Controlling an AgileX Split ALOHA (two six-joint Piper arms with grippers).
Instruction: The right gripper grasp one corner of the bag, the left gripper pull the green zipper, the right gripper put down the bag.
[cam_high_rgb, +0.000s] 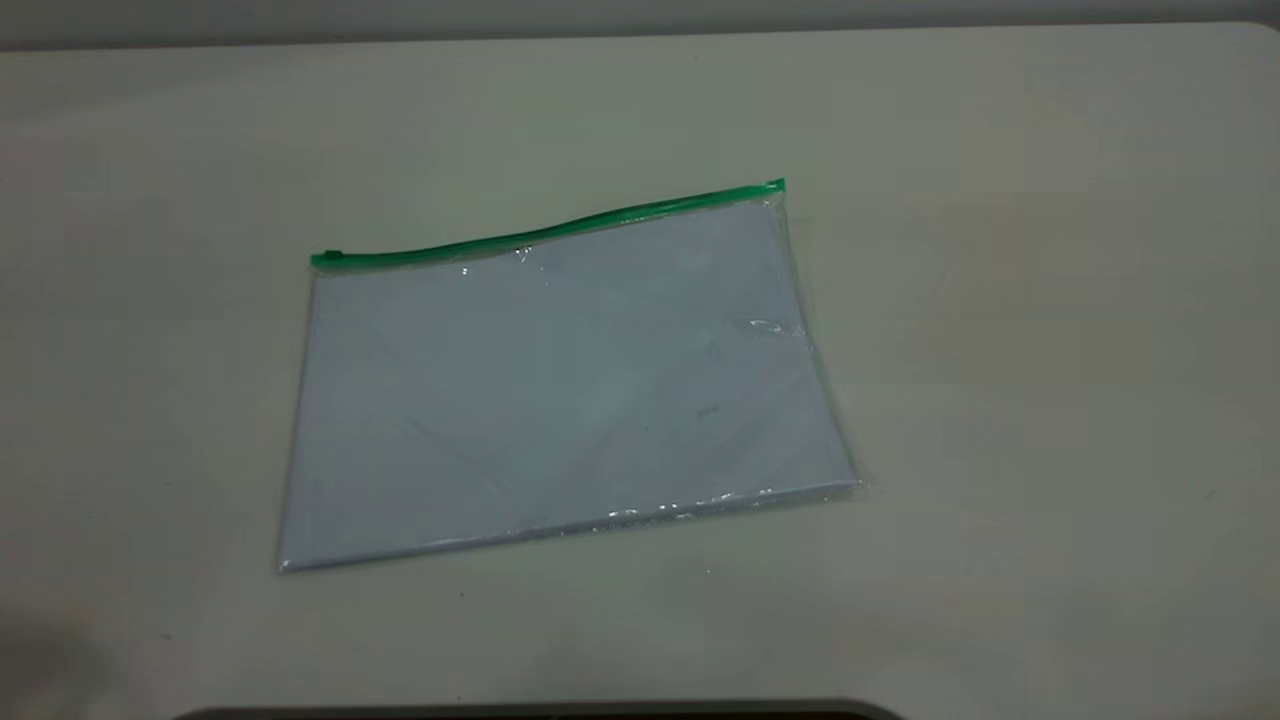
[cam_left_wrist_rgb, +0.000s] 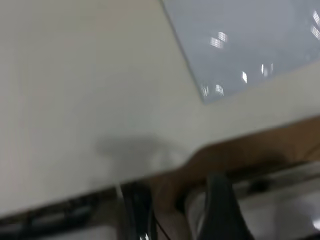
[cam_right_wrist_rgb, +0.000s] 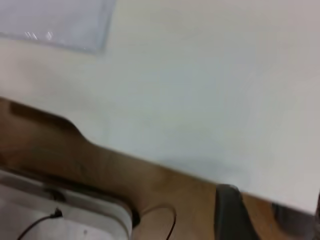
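Note:
The bag (cam_high_rgb: 560, 380) lies flat on the table, pale blue-grey with shiny creases. The green zipper (cam_high_rgb: 550, 232) runs along its far long edge, with the small slider tab (cam_high_rgb: 333, 257) at the left end. The corner of the bag (cam_high_rgb: 778, 187) where the strip ends is at the far right. Neither gripper shows in the exterior view. A dark part of my left gripper (cam_left_wrist_rgb: 220, 212) hangs beyond the table edge, with a bag corner (cam_left_wrist_rgb: 250, 45) farther off. A dark part of my right gripper (cam_right_wrist_rgb: 230, 215) also sits off the table edge, far from the bag (cam_right_wrist_rgb: 55, 20).
The pale table (cam_high_rgb: 1000, 300) spreads wide around the bag on all sides. A dark rim (cam_high_rgb: 540, 712) shows at the near edge. The wrist views show brown floor (cam_right_wrist_rgb: 100, 170) below the table edge and a white base with a cable (cam_right_wrist_rgb: 65, 210).

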